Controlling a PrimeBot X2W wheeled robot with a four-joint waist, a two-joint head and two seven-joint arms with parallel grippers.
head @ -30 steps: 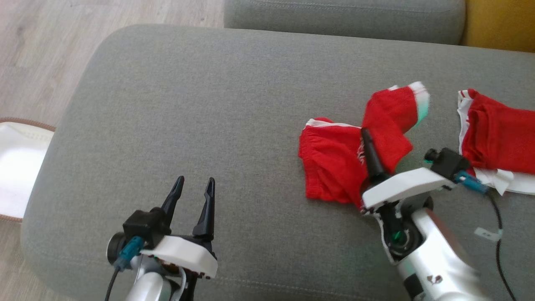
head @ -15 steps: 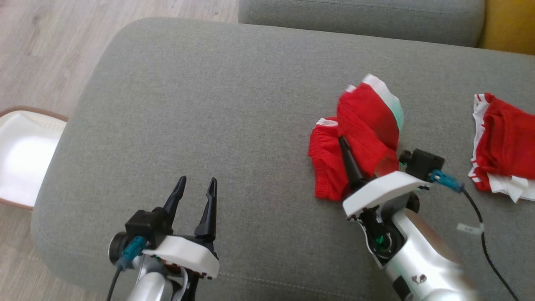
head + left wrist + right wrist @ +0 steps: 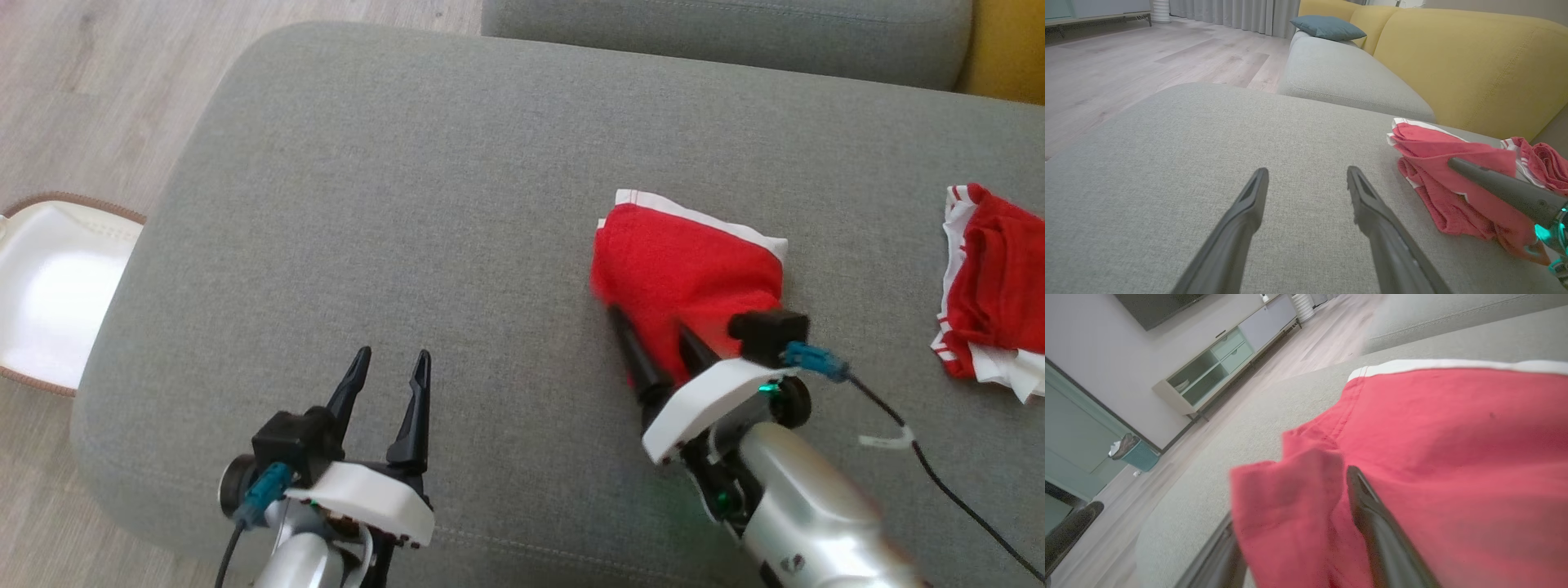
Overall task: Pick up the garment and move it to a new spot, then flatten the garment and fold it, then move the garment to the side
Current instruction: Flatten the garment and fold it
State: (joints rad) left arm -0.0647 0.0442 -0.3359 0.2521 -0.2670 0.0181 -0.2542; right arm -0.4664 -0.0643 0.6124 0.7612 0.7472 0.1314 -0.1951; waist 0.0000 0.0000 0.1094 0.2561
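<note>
The garment [image 3: 686,261] is a red piece with a white hem, lying folded on the grey sofa cushion [image 3: 408,204]. My right gripper [image 3: 649,320] is at its near edge with fingers spread open; one finger lies on the red cloth, the other beside its left edge. In the right wrist view a loose fold of the garment [image 3: 1433,437] hangs between the fingers of the right gripper [image 3: 1290,498] and hides one tip. My left gripper [image 3: 393,355] hovers open and empty over bare cushion to the left. The left wrist view shows the left gripper [image 3: 1307,170] and the garment [image 3: 1425,151].
Another red and white garment [image 3: 992,286] lies crumpled at the cushion's right edge. A white basket [image 3: 41,286] stands on the wooden floor at the left. A second grey cushion [image 3: 718,33] and a yellow sofa back [image 3: 1453,61] lie beyond.
The camera has shifted. The right gripper carried the raised half of the garment over to the left, laid it down as a fold, and its fingers went from shut to open.
</note>
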